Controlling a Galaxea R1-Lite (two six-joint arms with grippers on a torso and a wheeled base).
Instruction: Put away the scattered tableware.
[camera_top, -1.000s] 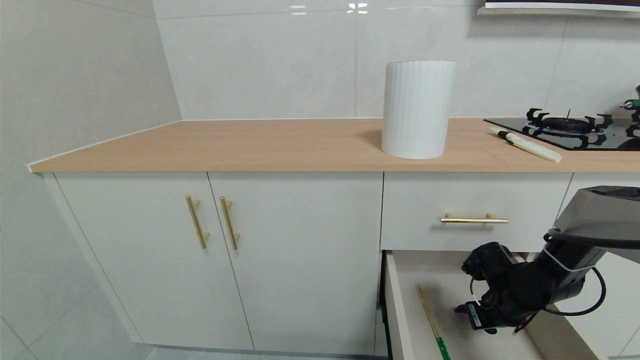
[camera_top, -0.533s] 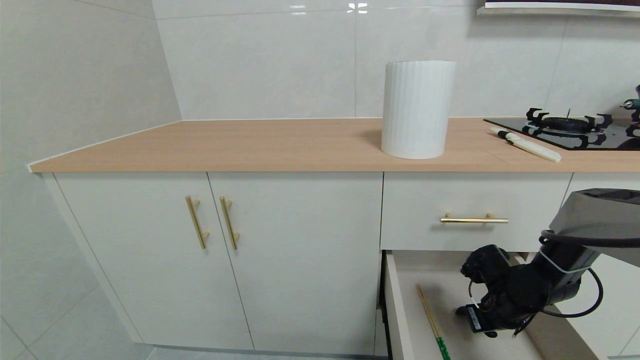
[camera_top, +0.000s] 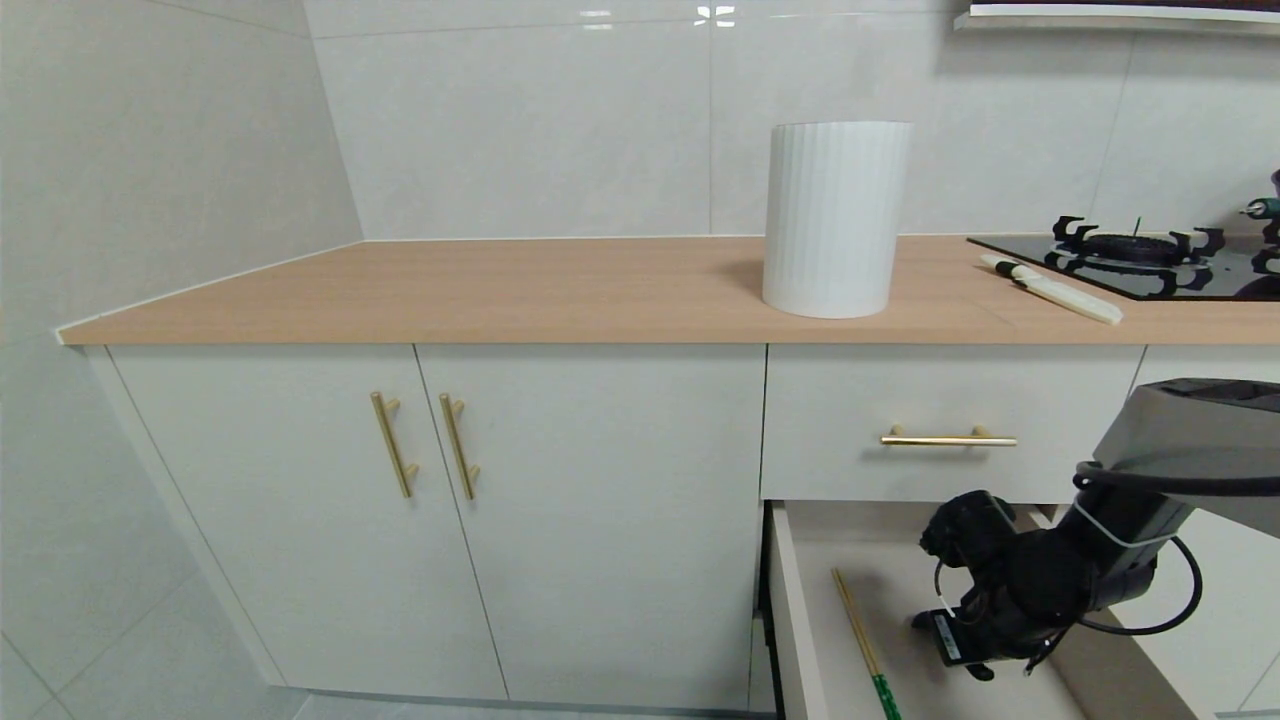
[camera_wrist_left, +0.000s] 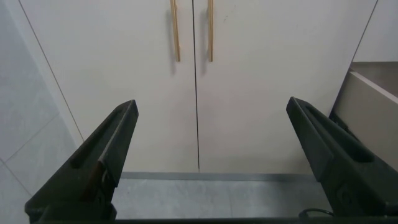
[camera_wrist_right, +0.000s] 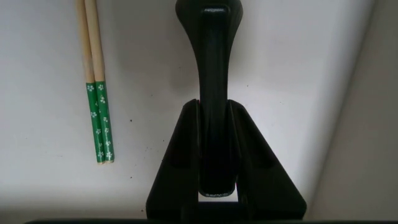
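Black utensil handle (camera_wrist_right: 210, 56) is pinched in the right claw (camera_wrist_right: 211, 118), low inside the open drawer (camera_top: 795, 610). 2 green-tipped chopsticks (camera_wrist_right: 94, 81) lie on the drawer floor just beside it. The left claw (camera_wrist_left: 211, 109) is spread wide, facing 2 cabinet doors (camera_wrist_left: 261, 74). On the tabletop (camera_top: 500, 285) rest a white ribbed canister (camera_top: 835, 220) and a white knife (camera_top: 1050, 288).

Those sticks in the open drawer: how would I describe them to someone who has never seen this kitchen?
Below the wooden countertop, find the pulled-out white drawer at the right. On its floor lies a pair of wooden chopsticks. Their green patterned ends set them apart from the black utensil beside them.
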